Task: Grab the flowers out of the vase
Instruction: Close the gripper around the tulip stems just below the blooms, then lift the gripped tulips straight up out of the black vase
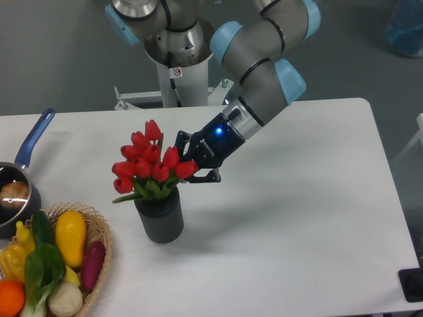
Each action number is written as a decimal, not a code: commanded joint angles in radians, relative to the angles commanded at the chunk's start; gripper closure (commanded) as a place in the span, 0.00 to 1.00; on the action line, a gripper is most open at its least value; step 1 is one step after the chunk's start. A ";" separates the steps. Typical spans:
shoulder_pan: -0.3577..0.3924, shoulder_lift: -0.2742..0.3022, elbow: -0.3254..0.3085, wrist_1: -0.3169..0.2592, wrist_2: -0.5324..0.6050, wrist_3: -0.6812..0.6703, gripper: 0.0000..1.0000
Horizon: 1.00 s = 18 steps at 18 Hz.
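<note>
The flowers point(147, 162) are standing in the vase point(159, 216), red buds bunching above the dark ribbed cylinder and green leaves spreading over its round mouth, one leaf sticking out to the left. The vase is sitting upright on the white desk point(304, 198), a little left of the middle and toward the front edge. The gripper point(190, 162) is reaching in from the right at bud height, its black fingers point(205, 176) drawn close together around the right side of the bunch, with the nearest red buds pressing against them; they seem to be clamping the flowers (the contact point itself is hidden behind the buds, so how firm the grasp is cannot be told). A blue light is glowing on the gripper body, and the grey arm point(261, 63) with light blue joint caps is slanting up and back to its base behind the desk. At the front left corner a wicker basket point(99, 231) is holding colourful vegetables, well apart from the vase, and beyond it at the left edge a saucepan point(20, 191) with a blue handle is resting on the desk with something pale brown inside.
</note>
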 joint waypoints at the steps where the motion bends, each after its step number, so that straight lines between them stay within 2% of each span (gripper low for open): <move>1: -0.001 0.006 0.006 0.000 0.000 -0.028 1.00; 10: -0.005 0.110 0.051 -0.006 -0.025 -0.285 1.00; 15: -0.005 0.114 0.123 -0.006 -0.072 -0.433 1.00; 18: -0.002 0.126 0.144 -0.006 -0.084 -0.509 1.00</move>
